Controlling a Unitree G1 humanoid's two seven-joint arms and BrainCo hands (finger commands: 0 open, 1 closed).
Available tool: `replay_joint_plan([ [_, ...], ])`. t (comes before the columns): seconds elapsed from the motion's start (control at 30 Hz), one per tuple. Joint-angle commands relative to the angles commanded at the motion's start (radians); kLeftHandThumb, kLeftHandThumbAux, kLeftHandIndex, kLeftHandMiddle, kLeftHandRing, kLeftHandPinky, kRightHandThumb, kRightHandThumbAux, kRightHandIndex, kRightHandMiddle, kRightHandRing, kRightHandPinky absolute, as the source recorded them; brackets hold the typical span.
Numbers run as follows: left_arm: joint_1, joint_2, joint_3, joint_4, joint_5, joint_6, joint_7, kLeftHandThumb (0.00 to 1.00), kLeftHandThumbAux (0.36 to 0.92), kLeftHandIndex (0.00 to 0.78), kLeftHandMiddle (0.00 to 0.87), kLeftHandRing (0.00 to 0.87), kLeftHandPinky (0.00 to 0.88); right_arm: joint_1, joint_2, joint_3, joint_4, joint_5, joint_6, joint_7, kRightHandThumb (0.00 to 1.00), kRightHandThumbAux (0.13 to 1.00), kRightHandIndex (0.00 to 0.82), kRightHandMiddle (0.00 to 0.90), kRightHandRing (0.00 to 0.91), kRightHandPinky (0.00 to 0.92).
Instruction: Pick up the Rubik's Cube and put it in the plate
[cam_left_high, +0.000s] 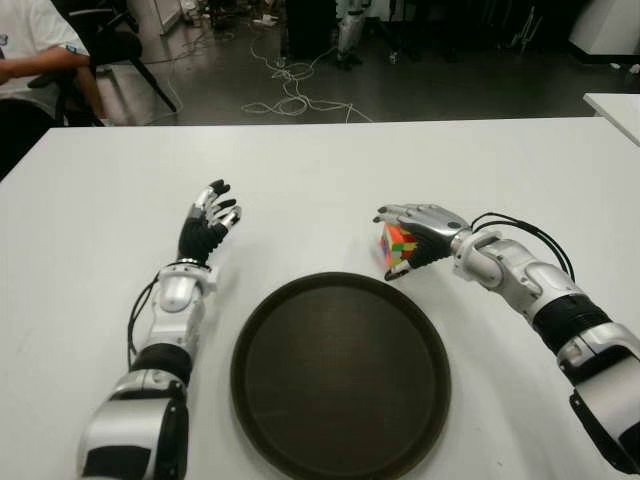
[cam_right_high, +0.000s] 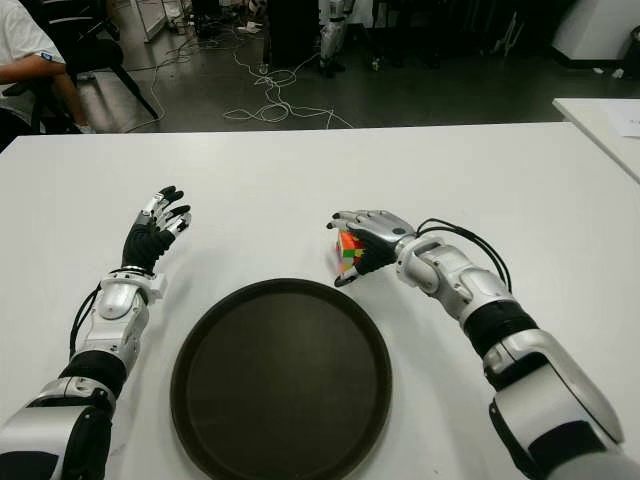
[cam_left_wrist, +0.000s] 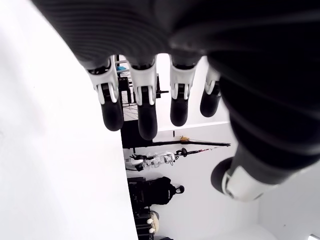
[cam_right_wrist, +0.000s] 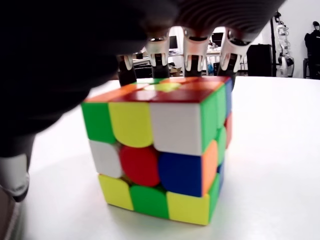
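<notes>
Rubik's Cube (cam_left_high: 397, 248): sits on the white bench (cam_left_high: 320, 170), just beyond the plate's far right rim.
Right hand (cam_left_high: 420, 232): arched over the cube, fingers (cam_right_wrist: 192, 47) draped past its top, thumb alongside (a firm grip cannot be told).
Plate (cam_left_high: 340, 375): dark, round, between both arms.
Left hand (cam_left_high: 208, 222): left of the plate, fingers extended, holding nothing.
Background: cables on the floor (cam_left_high: 290, 85); seated person (cam_left_high: 35, 50) at far left.

**Silver shells, black joints on both arms**

Both arms show glossy silver casings broken by black bands at the joints. The left hand (cam_left_high: 208, 225) has a black ribbed palm and silver fingers (cam_left_wrist: 111, 97) with rounded black tips. Black cables loop out beside the wrist of the right hand (cam_left_high: 420, 235).
</notes>
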Motion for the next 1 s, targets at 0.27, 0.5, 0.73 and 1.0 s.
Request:
replay_joint_plan([
  [0.27,0.004,-0.001,0.003,-0.007,-0.008,0.003,-0.011,0.361,0.694,0.052,0.128,0.13,0.145,-0.006,-0.002,-0.008,0.017,0.002,0.017,-0.028,0.0,0.507,0.069,0.102,0.149,0.213],
  [0.5,0.004,-0.006,0.007,-0.01,-0.015,0.012,-0.005,0.362,0.696,0.053,0.129,0.134,0.151,-0.012,-0.004,-0.013,0.028,0.01,0.019,-0.038,0.0,0.523,0.067,0.102,0.153,0.227],
  [0.73,0.005,-0.004,-0.004,-0.009,0.002,0.004,0.024,0.356,0.696,0.058,0.138,0.145,0.166,-0.018,-0.007,-0.017,0.039,0.015,0.01,-0.036,0.0,0.505,0.065,0.098,0.131,0.184],
  [1.0,-0.001,-0.001,-0.01,0.001,0.005,0.004,0.024,0.355,0.691,0.061,0.136,0.148,0.174,-0.034,0.006,-0.003,0.082,0.008,-0.001,-0.035,0.0,0.528,0.062,0.102,0.15,0.225],
])
